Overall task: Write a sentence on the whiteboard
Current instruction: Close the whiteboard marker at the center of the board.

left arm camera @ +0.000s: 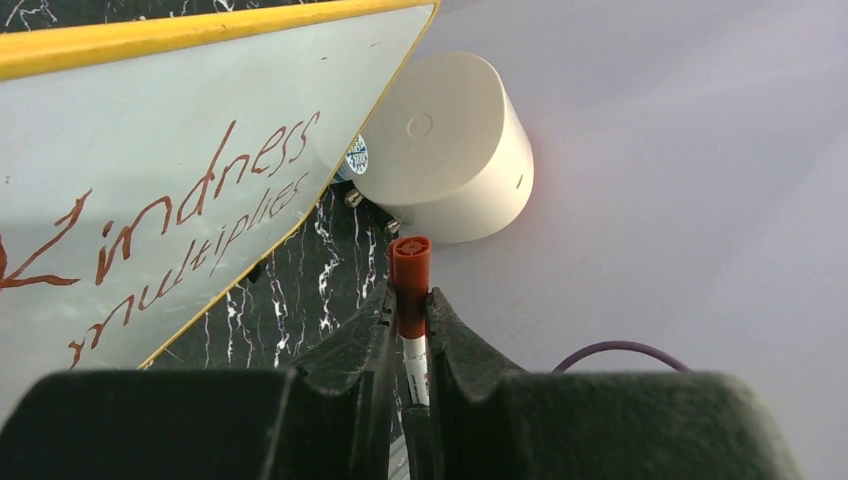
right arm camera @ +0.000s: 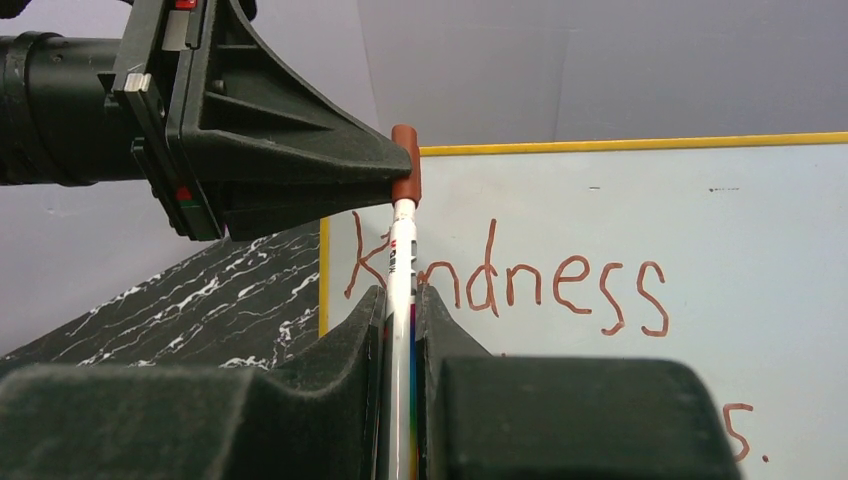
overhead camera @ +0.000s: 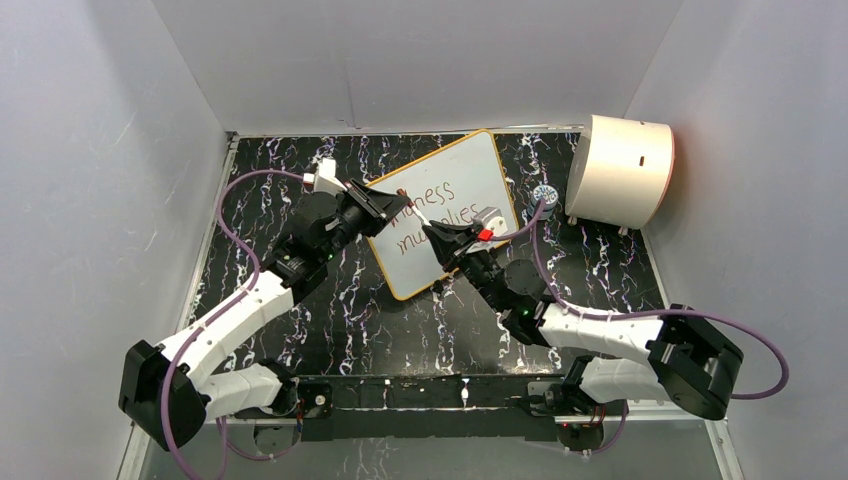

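- Black marbled table (overhead camera: 300,300): the whiteboard (overhead camera: 478,165) lies askew near its middle. The board's far right corner is well left of the cream drum (overhead camera: 625,170).
- The sentence (left arm camera: 195,205) reads "Kindness multiplies" in dark red, on two slanted lines with a full stop after it, so your writing looks done.
- Your left end effector (left arm camera: 410,305) is clamped tight on the red cap (right arm camera: 406,165). Your right end effector (right arm camera: 400,300) is pinched closed around the white marker (right arm camera: 403,250). The two meet over the board.
- What is left, by my judgement, is to seat that cap and set the marker down.
- Hidden from you:
  - In the top view, the left end effector covers the start of "Kindness".
  - In the right wrist view, its own fingers block the second line, leaving only the last "s." showing.
  - The nib is out of sight under the cap.
  - The cap seems pushed home, though you can't confirm that from these angles.
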Action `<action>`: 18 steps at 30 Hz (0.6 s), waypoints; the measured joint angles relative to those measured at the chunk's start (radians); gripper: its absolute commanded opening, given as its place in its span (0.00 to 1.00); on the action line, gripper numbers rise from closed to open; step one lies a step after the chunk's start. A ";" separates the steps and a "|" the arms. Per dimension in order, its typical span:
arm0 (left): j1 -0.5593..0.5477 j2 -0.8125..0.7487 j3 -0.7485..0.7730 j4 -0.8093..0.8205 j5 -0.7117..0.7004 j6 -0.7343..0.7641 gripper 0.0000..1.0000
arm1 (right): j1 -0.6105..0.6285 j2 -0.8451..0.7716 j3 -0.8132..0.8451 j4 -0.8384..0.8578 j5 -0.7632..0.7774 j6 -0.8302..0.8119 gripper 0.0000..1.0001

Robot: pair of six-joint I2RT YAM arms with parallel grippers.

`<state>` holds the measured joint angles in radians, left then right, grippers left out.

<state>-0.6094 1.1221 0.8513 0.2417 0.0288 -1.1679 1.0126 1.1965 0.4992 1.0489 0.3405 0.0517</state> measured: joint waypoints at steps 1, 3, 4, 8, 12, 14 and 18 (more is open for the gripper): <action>-0.004 0.000 -0.003 0.007 -0.008 -0.005 0.00 | 0.001 0.007 0.000 0.011 0.002 0.000 0.00; -0.015 0.001 -0.005 0.018 -0.019 -0.011 0.00 | 0.000 0.021 0.000 0.037 0.005 0.000 0.00; -0.024 0.002 -0.005 0.021 -0.022 -0.012 0.00 | 0.000 0.029 0.000 0.054 0.006 0.000 0.00; -0.048 0.006 -0.006 0.035 -0.050 -0.017 0.00 | 0.000 0.041 0.000 0.085 0.022 0.000 0.00; -0.055 0.008 -0.006 0.045 -0.063 -0.019 0.03 | 0.000 0.042 0.000 0.094 0.027 -0.003 0.00; -0.058 0.008 -0.006 0.042 -0.072 -0.016 0.19 | 0.000 0.042 0.000 0.091 0.025 -0.004 0.00; -0.073 -0.003 -0.005 -0.001 -0.077 0.027 0.41 | 0.000 0.040 0.000 0.077 0.016 -0.003 0.00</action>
<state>-0.6823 1.1191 0.8463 0.2405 -0.0486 -1.1412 1.0122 1.2366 0.4988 1.1259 0.3565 0.0486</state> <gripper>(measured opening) 0.288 0.197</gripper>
